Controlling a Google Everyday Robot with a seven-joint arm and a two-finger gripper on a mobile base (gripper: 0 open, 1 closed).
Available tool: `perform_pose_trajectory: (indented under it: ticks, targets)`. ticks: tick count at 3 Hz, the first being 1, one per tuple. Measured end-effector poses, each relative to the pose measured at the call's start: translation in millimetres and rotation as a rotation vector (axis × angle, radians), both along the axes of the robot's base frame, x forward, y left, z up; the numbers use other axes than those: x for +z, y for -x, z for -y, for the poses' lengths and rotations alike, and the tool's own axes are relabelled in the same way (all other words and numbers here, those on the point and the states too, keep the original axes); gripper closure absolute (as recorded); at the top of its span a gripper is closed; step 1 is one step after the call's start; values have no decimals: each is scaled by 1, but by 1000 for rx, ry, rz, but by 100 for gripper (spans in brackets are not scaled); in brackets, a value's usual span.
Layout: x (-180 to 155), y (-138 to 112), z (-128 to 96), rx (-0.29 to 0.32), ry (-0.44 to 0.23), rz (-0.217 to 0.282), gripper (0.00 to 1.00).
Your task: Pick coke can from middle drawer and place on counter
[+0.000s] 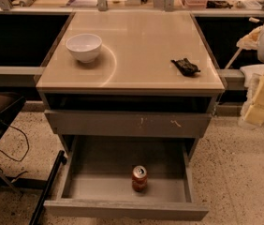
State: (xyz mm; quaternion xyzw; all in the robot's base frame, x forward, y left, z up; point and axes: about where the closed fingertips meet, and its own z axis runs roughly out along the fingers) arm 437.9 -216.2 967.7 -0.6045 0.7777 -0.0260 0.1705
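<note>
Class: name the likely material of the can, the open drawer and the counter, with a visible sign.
Coke can: likely metal, silver rim. Middle drawer: probably painted metal, matte grey. Counter: glossy beige laminate, perhaps; it mirrors light. The gripper hangs at the right edge.

Glossy counter (139, 50); metal drawer (122, 209); plastic claw (262, 102) far right.

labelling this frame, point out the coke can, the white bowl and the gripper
coke can (139, 179), camera view, on its red side wall
white bowl (84, 48), camera view, on its outer wall facing us
gripper (258, 108), camera view, on its pale lower end, at the far right edge
</note>
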Motion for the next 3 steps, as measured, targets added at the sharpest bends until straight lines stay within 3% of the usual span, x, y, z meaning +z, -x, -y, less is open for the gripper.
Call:
perform_pose_trajectory:
  ticks: [1,2,3]
  targets:
    - [-57,3,5,1,-116,-51,0]
    - [-150,12,7,-50,-261,-169,0]
    - [-237,29,0,-92,-396,-332,0]
